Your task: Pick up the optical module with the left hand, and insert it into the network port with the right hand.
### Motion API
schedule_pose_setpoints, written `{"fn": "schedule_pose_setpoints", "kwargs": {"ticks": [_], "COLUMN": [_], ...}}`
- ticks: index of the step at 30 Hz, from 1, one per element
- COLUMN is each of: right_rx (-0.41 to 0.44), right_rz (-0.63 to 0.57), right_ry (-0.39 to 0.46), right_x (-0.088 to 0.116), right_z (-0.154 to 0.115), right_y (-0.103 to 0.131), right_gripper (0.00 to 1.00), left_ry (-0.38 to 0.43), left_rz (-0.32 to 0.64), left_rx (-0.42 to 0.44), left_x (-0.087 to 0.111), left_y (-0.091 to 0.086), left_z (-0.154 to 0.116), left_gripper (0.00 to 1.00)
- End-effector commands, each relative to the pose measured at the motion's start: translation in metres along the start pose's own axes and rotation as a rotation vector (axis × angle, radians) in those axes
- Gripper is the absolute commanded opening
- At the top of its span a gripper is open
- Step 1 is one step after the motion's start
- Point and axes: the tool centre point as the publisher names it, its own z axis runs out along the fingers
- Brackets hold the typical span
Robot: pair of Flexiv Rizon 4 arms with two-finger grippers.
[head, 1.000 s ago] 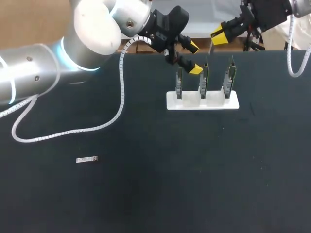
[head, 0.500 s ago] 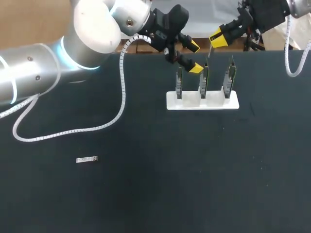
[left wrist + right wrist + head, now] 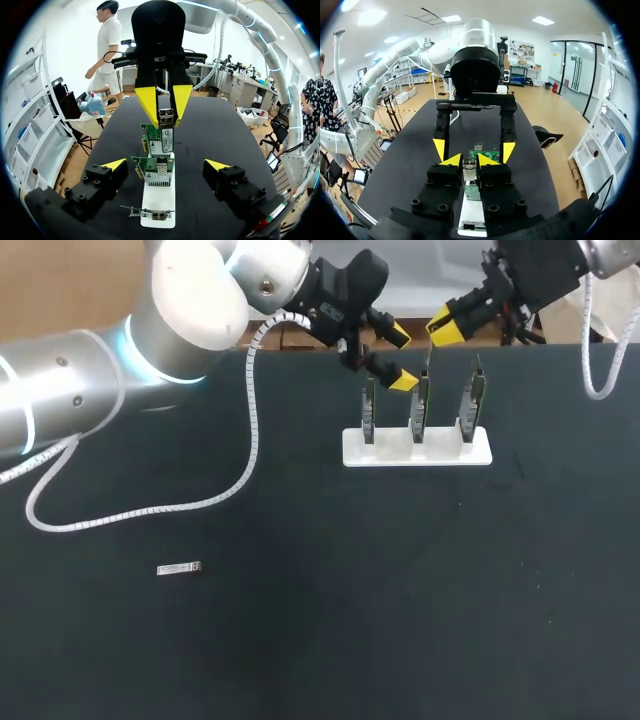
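While a silvery piece (image 3: 180, 568) is lying near-left, the left jaws are standing apart by the far card rack (image 3: 417, 447); the right jaws are clamping the optical module (image 3: 166, 118) above it, needing square, slow lowering into the network port (image 3: 159, 176).

Our left gripper (image 3: 399, 358) gapes beside the white card stand (image 3: 390, 452) — our right gripper (image 3: 445, 330), above it, seemingly pinches the optical module (image 3: 430, 355).
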Motion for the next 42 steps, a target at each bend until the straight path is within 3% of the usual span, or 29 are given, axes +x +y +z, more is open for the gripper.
{"fn": "schedule_pose_setpoints", "kwargs": {"ticks": [1,42], "right_rx": [0.000,0.008], "right_rz": [-0.004,0.015], "right_ry": [0.009,0.052], "right_x": [-0.001,0.010], "right_z": [0.003,0.017], "right_y": [-0.001,-0.008], "right_gripper": [0.00,0.00], "left_ry": [0.004,0.004], "left_rz": [-0.001,-0.001], "left_rx": [0.002,0.002], "left_x": [-0.001,-0.001], "left_y": [0.001,0.001], "left_z": [0.000,0.000], "left_gripper": [1.00,1.00]}}
